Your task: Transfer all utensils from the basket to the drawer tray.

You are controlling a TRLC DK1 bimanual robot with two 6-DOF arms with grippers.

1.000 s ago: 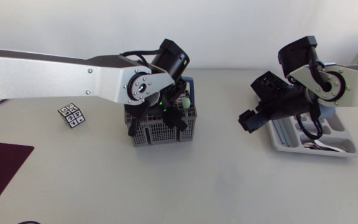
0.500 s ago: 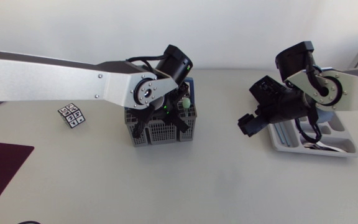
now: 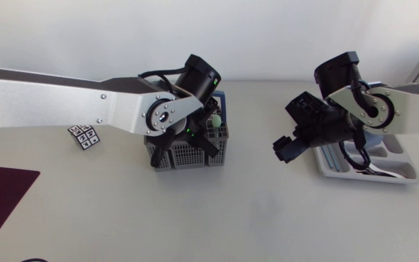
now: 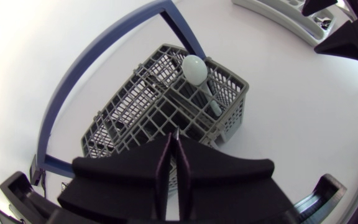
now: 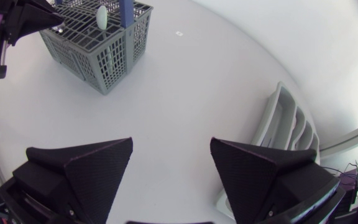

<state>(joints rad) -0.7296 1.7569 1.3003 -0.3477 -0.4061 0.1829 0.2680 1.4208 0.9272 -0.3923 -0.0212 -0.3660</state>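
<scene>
Left end effector [image 4: 174, 163] hangs clenched over the basket [image 3: 191, 154] at frame centre, the shiny tip of a thin metal utensil visible between its fingers. Right end effector [image 5: 169, 168] is released and empty, near the drawer tray [image 3: 406, 175] at frame right. Recommendation: keep the left closed on the utensil, and lift clear of the blue handle [image 4: 182, 31].

The left fingers [image 4: 183, 171] hide the near part of the basket [image 4: 232, 115], and the handle of the pale utensil [image 4: 194, 68] ahead of them disappears inside its grid.
</scene>
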